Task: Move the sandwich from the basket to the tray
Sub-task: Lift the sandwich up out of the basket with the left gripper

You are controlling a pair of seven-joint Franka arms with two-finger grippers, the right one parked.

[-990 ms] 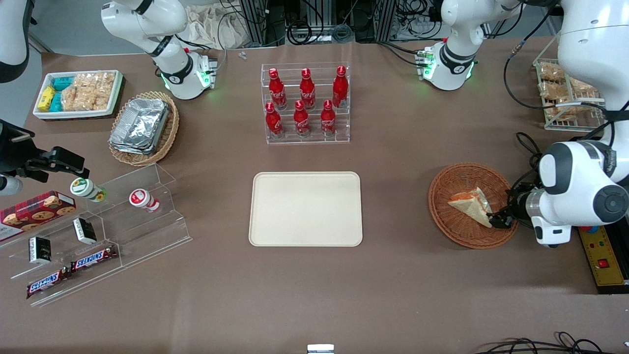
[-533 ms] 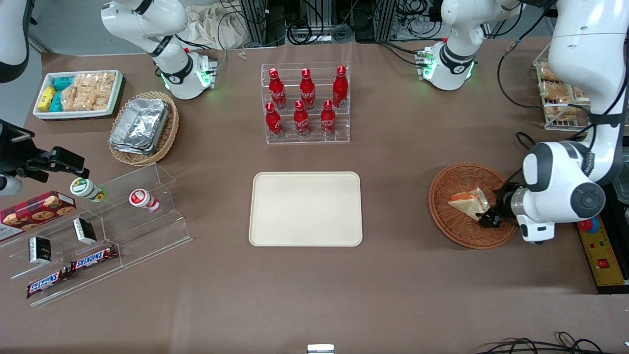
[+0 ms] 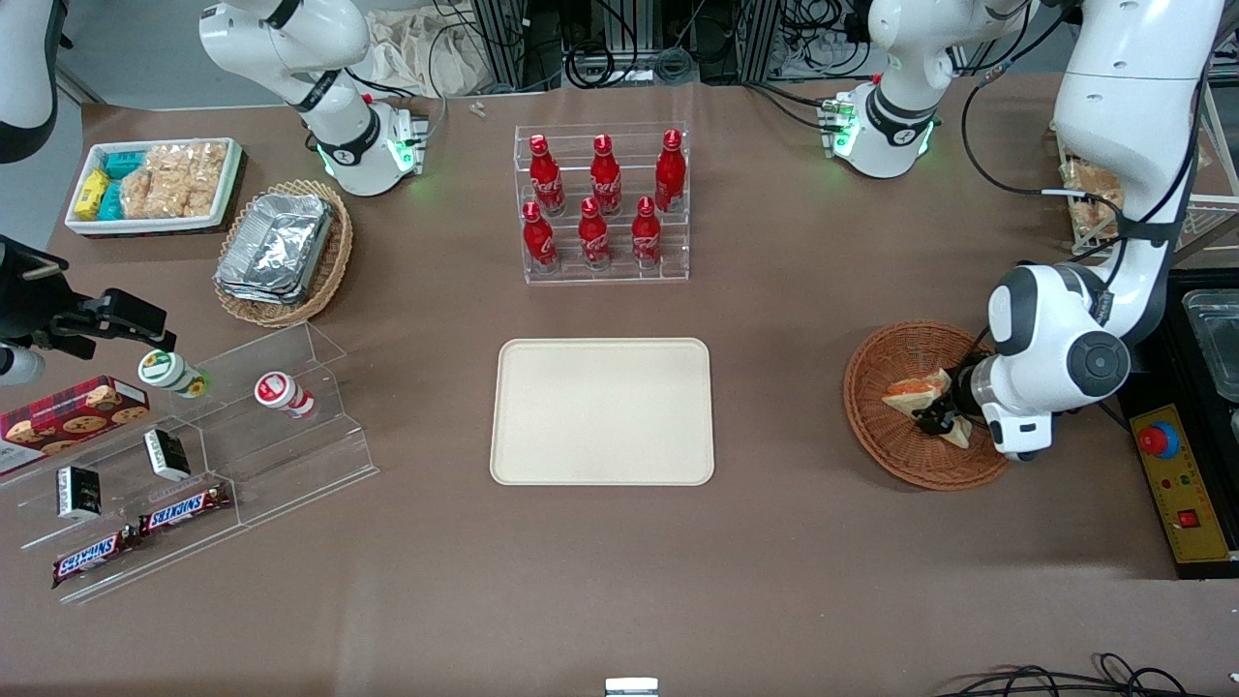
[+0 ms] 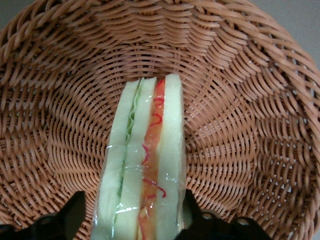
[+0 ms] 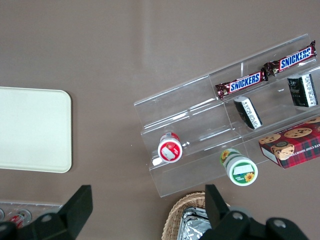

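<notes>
A brown worktop is seen, cluttered with snack displays along its edges and backed by cables and arm bases. The reddish-brown basket stands near the worktop edge at the working arm's end, and the sandwich lies inside it. In the front view the wedge is laid flat-ish with its striped filling face turned up toward the gripper and its long axis running diagonally, the pointed end nearer the front camera. In the left wrist view the layers of bread, green and orange-red filling are seen edge-on under clear wrap, running straight away from the gripper.

The gripper is lowered into the basket, with one black finger set on each side of the wedge's near end. The fingers are spread apart and straddle the sandwich; whether they press on it cannot be told.

The tray lies flat in the middle of the worktop, well apart from the basket, with bare surface between them. A clear rack of red bottles stands farther from the front camera than the tray. A tiered clear stand with snack bars is placed toward the parked arm's end.
</notes>
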